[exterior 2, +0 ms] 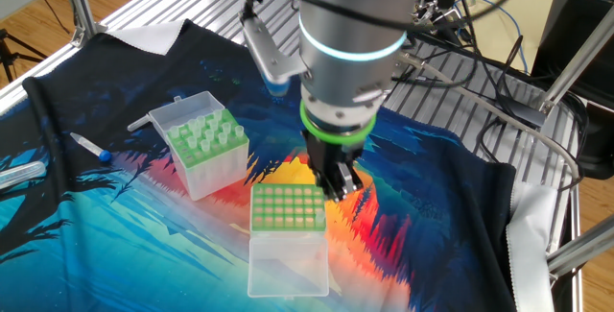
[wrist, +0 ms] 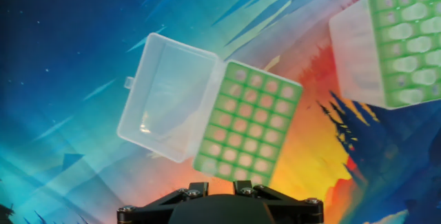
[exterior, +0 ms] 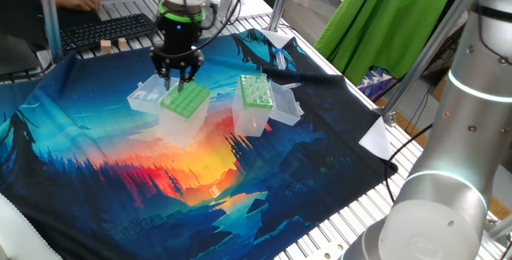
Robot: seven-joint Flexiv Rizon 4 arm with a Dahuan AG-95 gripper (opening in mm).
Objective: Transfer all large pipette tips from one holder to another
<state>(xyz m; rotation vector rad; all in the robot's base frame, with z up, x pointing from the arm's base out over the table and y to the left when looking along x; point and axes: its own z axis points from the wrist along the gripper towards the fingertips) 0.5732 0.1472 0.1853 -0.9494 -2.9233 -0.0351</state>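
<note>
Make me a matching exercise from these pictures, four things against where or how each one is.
1 clear plastic box with light-green wide-holed top
2 clear plastic box with darker-green small-holed top
3 black two-finger pincer
4 small white tube with blue end

a lying alone on the printed cloth
b pointing straight down
c under the pincer
d holding whitish tips

Pairs: 1-d, 2-c, 3-b, 4-a.

A robotics lab: aluminium-slat bench (exterior: 416,204), loose cables (exterior 2: 499,24), and a keyboard (exterior: 104,30) behind.
</note>
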